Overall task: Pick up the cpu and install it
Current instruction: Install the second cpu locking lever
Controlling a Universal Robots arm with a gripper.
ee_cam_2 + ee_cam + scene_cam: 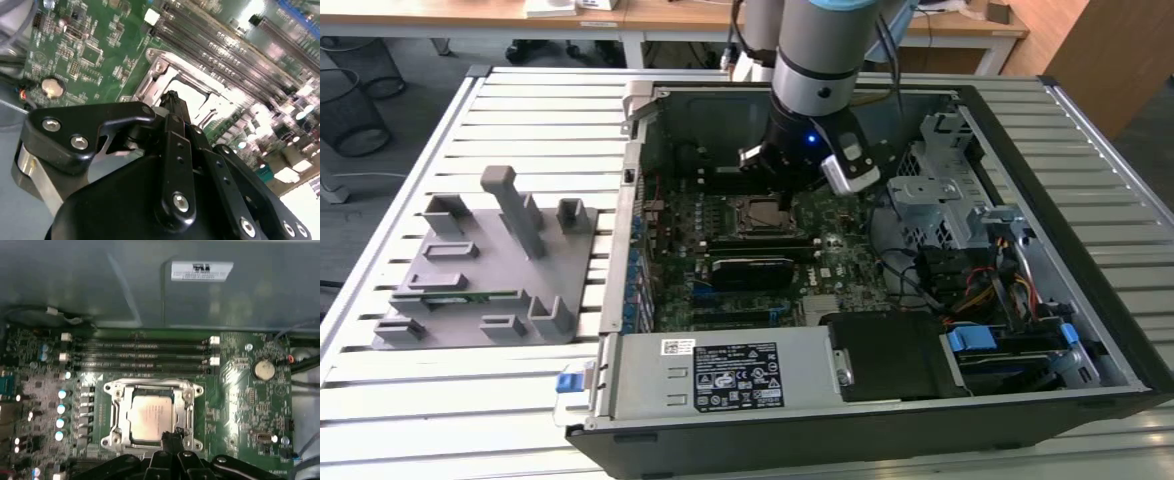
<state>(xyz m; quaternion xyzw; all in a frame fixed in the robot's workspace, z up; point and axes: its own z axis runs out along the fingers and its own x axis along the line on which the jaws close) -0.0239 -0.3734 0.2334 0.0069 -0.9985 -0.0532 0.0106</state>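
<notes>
The cpu, a silver-grey square chip, lies flat inside the metal-framed socket on the green motherboard. The socket's frame stands open around it. My gripper hangs just over the chip's edge, its black fingers drawn together to one tip, shut with nothing between them. In the second wrist view the gripper tip sits right at the socket frame. In the exterior view the gripper is inside the open computer case, directly above the socket.
Empty memory slots run beside the socket, and a coin battery sits nearby. In the exterior view, a grey fixture tray lies left of the case, the power supply is at the front, and a drive cage with cables is on the right.
</notes>
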